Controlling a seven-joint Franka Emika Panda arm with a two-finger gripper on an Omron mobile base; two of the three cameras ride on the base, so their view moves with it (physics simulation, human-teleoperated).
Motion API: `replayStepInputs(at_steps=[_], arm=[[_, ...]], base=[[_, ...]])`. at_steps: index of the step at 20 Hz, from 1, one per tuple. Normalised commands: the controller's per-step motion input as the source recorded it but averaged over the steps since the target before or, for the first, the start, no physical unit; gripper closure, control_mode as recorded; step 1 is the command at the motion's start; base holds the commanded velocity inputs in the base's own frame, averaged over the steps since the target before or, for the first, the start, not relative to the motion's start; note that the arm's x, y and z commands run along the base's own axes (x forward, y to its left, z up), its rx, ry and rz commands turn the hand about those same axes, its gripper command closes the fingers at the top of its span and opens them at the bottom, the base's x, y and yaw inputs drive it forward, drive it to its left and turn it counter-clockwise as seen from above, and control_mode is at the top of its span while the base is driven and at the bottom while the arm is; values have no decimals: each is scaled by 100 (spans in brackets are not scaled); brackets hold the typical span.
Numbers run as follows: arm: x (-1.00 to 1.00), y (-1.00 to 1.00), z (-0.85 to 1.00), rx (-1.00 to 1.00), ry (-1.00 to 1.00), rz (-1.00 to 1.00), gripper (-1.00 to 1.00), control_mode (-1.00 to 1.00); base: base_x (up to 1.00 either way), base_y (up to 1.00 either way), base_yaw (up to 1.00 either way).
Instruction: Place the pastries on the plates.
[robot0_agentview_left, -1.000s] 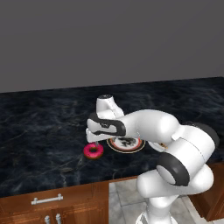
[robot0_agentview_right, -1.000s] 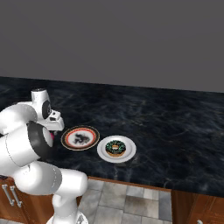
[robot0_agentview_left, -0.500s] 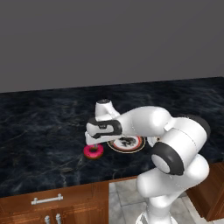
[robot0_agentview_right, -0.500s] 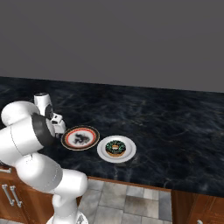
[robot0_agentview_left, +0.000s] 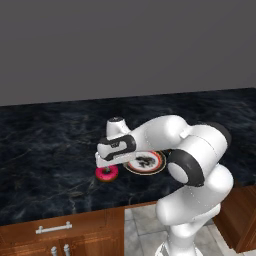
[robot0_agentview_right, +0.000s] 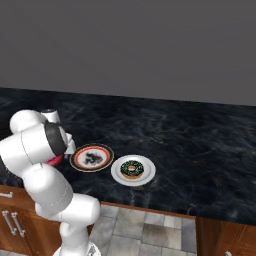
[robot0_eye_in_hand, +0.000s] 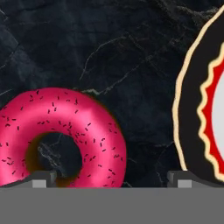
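Observation:
The pink-iced donut (robot0_agentview_left: 106, 174) lies on the dark counter just left of the patterned plate (robot0_agentview_left: 146, 163). My gripper (robot0_agentview_left: 103, 163) hangs right over it, open. In the hand view the pink donut (robot0_eye_in_hand: 89, 127) sits low and left. One fingertip (robot0_eye_in_hand: 41, 179) is over its hole, the other is beside the patterned plate's dark rim (robot0_eye_in_hand: 190, 100). The chocolate donut (robot0_agentview_right: 132, 169) rests on the white plate (robot0_agentview_right: 117, 176), to the right of the patterned plate (robot0_agentview_right: 91, 158). In the right base view my arm hides most of the pink donut (robot0_agentview_right: 54, 161).
The black marble counter (robot0_agentview_left: 45, 145) stretches wide to both sides and ends at a grey wall behind. Its front edge runs over wooden cabinets with metal handles (robot0_agentview_left: 53, 229).
The hand has sunk a little toward the pink donut while the elbow swung round. Jaws stayed open; donuts and plates have not moved.

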Motion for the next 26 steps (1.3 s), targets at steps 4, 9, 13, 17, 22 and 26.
replayStepInputs(at_steps=[4,9,13,17,22,26], arm=[[10,3,-25,0,0,0,-100,-100],[9,1,-43,-2,0,0,-100,-100],[7,1,-22,0,1,0,-100,-100],[0,0,0,0,1,0,100,-100],[-1,0,36,0,0,0,100,-100],[0,-14,88,0,0,0,100,-100]], base=[[0,0,0],[0,0,0],[0,0,0],[0,0,0],[0,0,0],[0,0,0]])
